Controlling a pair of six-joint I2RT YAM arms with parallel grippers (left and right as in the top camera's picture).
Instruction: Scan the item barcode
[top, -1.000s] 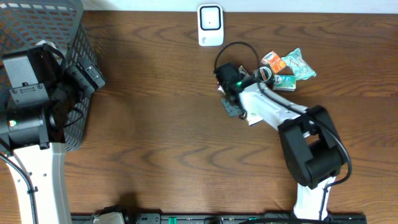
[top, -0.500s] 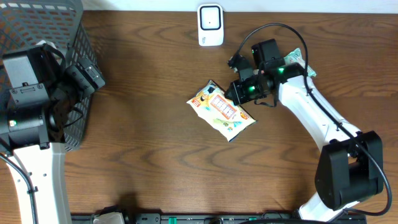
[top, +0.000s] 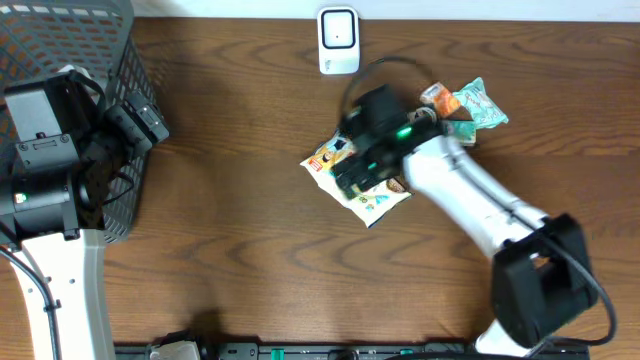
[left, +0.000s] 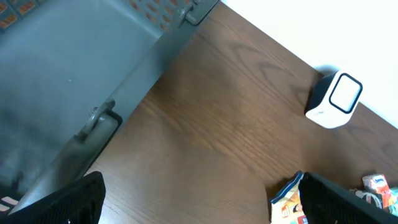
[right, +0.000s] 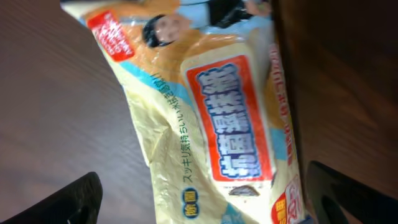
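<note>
The item, a yellow wet-wipes packet with a red label, lies flat on the wooden table below the white scanner. My right gripper hangs directly over it, open. In the right wrist view the packet fills the space between the two dark fingers, and my right gripper holds nothing. I see no barcode on the upward face. My left gripper is open and empty at the far left by the basket; its view catches the packet's corner and the scanner.
A grey mesh basket stands at the back left, its wall close to my left gripper. A small pile of other packets lies right of the scanner. The right arm's cable loops above the packet.
Half a second ago the right gripper was off the packet's right end, with the packet fully exposed. It has since swung left over the packet and stands open.
</note>
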